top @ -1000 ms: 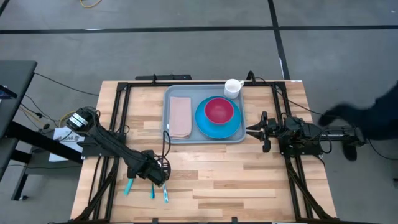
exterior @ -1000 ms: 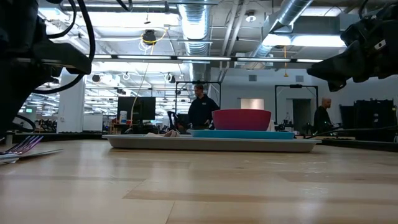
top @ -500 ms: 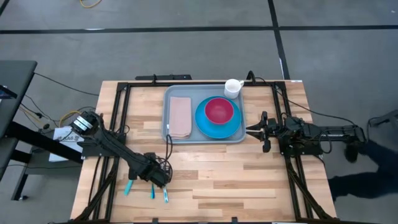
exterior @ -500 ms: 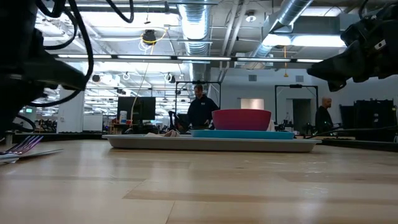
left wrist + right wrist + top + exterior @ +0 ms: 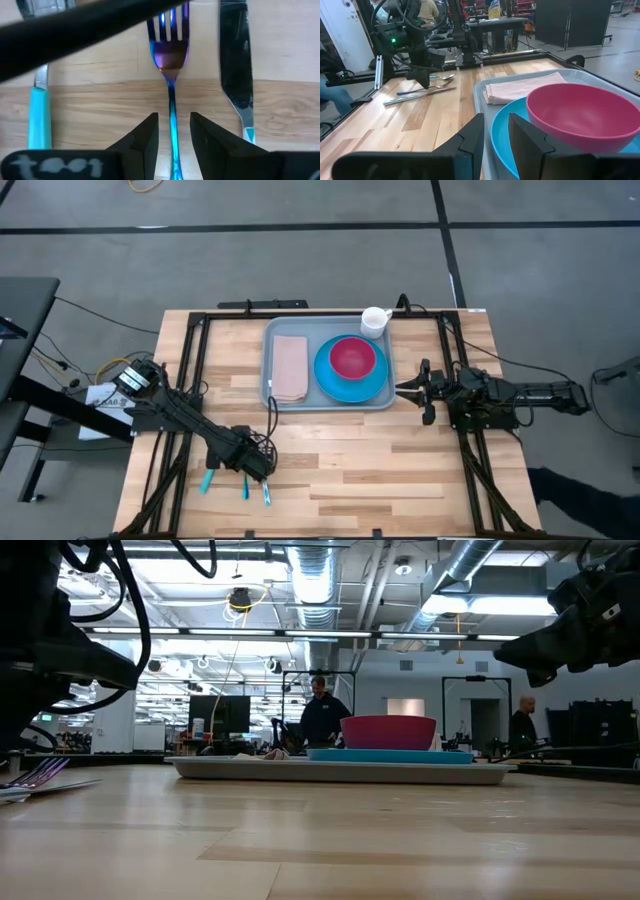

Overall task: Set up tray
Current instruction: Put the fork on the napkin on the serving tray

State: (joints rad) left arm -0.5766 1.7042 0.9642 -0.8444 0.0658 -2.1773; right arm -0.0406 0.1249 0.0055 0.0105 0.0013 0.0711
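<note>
Change since a second ago: the left arm is sitting slightly lower over the cutlery; a dark figure at the right edge of the high view is gone from beside the right arm; the items on the bench are lying as before.

Left tool (image 5: 258, 467): hovering at the front-left of the bench (image 5: 400, 460), fingers (image 5: 142, 140) parted narrowly and straddling the handle of the fork (image 5: 170, 75), not closing on it. Whether they are touching the wood cannot be told.

Cutlery: fork lying between a teal-handled piece (image 5: 39, 107), its head hidden behind a dark cable, and a knife (image 5: 236, 65) whose handle is cut off at the frame edge.

Right tool (image 5: 403, 389): waiting just beside the tray's right rim, fingers slightly apart, holding nothing.

Tray (image 5: 270, 340): resting at the bench's back centre, carrying a folded pink napkin (image 5: 290, 367) on its left half and a blue plate (image 5: 328, 380) on its right.

Plate: carrying a magenta bowl (image 5: 352, 358); the bowl is holding nothing.

White cup (image 5: 374, 321): standing at the tray's back-right corner; on or off the rim cannot be told.
</note>
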